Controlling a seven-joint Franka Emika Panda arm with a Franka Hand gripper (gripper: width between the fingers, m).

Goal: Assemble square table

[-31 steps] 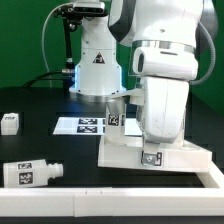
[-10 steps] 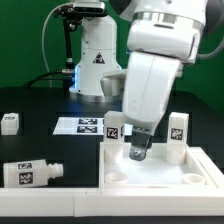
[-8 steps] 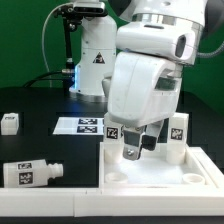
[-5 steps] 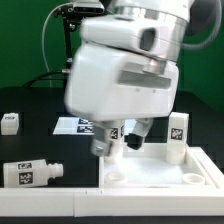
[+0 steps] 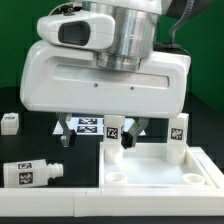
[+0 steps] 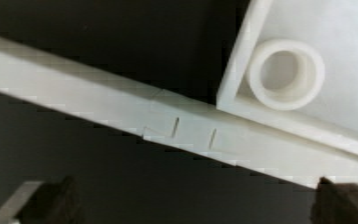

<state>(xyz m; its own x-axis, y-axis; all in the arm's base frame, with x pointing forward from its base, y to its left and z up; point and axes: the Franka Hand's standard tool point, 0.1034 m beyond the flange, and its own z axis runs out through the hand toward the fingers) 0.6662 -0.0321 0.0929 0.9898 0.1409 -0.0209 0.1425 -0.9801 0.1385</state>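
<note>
The fingers [image 6: 44,198], spread wide and holding nothing, are being swung away from the top [image 5: 160,172], two legs [image 5: 113,135] already standing in it. A loose leg [image 5: 30,172] on the bench [image 5: 30,145] is probably being sought next.

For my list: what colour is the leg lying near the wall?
The leg is white with black-and-white tags; clearest in exterior view.

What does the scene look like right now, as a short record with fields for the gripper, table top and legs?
gripper: open, empty
table top: rim up, at the exterior view's right
first upright leg: at the rear corner nearer the marker board
second upright leg: at the other rear corner
loose leg: lying on its side, at the exterior view's left
</note>
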